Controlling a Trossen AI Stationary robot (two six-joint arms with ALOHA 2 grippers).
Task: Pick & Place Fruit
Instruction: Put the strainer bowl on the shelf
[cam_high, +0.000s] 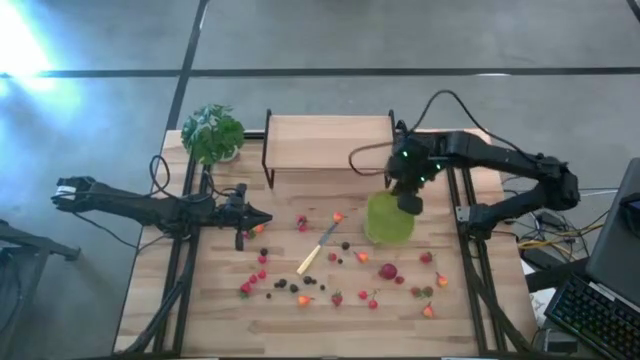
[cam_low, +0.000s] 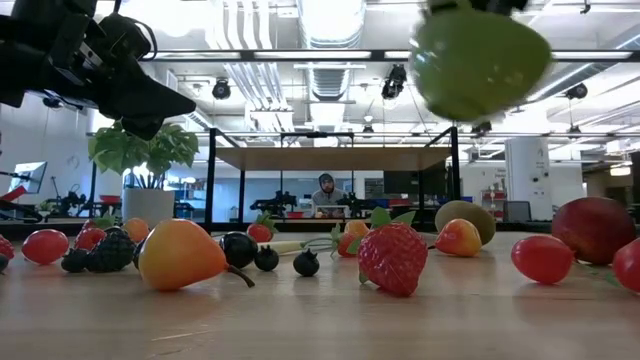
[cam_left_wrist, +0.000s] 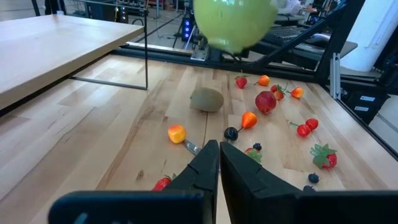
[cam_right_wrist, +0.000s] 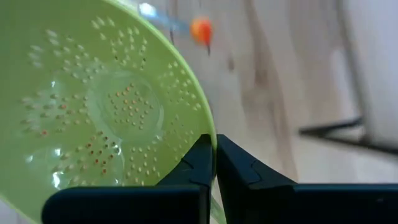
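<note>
- Fruit (cam_high: 388, 271) lies all over the near half of the table (cam_high: 230, 320): red berries, dark berries, some orange bits, and a brown kiwi (cam_left_wrist: 206, 99).
- We see the right gripper (cam_right_wrist: 214, 163) pinching the rim of a green bowl (cam_high: 389, 219) full of little holes. Its fingers are clamped tight on that rim.
- We see the bowl up in the air just right of the middle of the table, above the fruit. No fruit is inside it.
- The left gripper (cam_left_wrist: 219, 167) is squeezed shut with nothing in it. It hangs low over the left side of the table, pointing at the fruit.
- A knife (cam_high: 318, 250) lies in the middle of the table among the fruit. A plant (cam_high: 213, 131) stands at the far left corner, and a wooden shelf (cam_high: 328, 141) along the far edge.
- We think the step now is getting the bowl into place. No fruit has been picked yet.
- Next, we think the bowl must come down flat on a bare spot, not on any fruit.
- Then a gripper must let go, spread its fingers, and close on one small piece. The pieces are tiny and may roll away.
</note>
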